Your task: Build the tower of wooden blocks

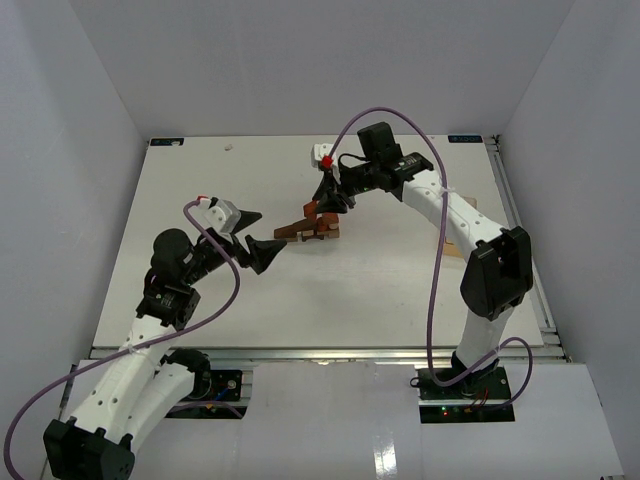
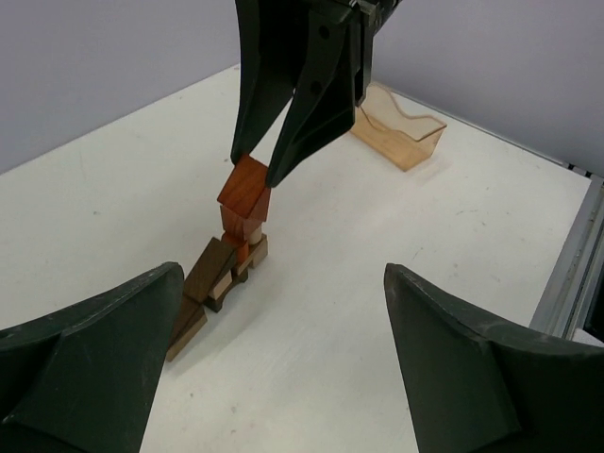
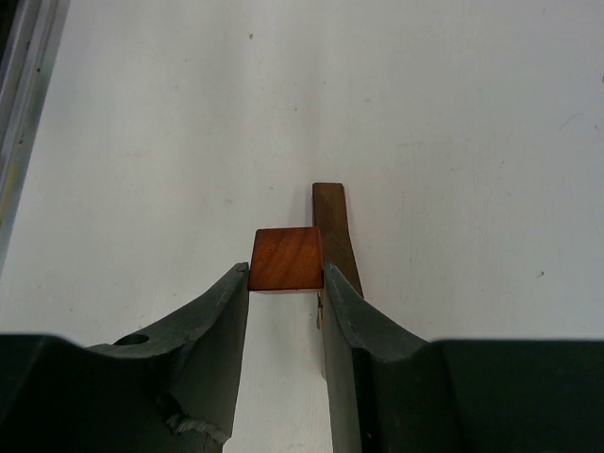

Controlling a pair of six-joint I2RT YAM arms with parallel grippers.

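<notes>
One cube (image 2: 243, 187) over tower (image 2: 219, 276), left-wrist view

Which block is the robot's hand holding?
The orange-red cube at the top of the stack, pinched in the right hand. The darker and tan blocks sit lower down.

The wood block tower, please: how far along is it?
Done: a short stack stands a few blocks high. In hand: the right jaws clamp a reddish-brown cube at its top; the left jaws are open, empty. Left: release the cube.
</notes>
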